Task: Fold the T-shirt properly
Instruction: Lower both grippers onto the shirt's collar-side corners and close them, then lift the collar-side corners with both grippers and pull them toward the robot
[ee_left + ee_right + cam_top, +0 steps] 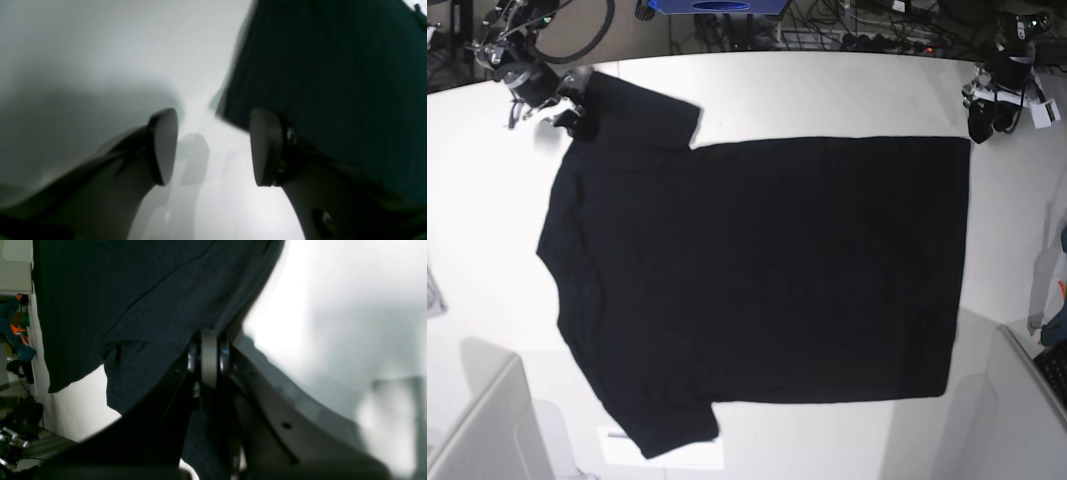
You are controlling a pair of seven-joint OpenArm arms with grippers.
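Note:
The black T-shirt (757, 270) lies spread flat on the white table (827, 90), plain side up, with its sleeves toward the base view's left and its hem toward the right. My right gripper (567, 112) is at the far left sleeve. In the right wrist view its pads (210, 360) are pressed together with the dark cloth (133, 306) bunched around them, so it is shut on the sleeve edge. My left gripper (980, 128) hovers at the far hem corner. It stands open (215, 146) over bare table, with the T-shirt's edge (333, 83) just beside its right finger (267, 146).
Cables and gear (877, 30) crowd the table's far edge, along with a blue object (717, 6). Pale box-like shapes stand at the near left (487, 430) and near right (1017, 410) corners. A white label (617, 437) lies by the near sleeve.

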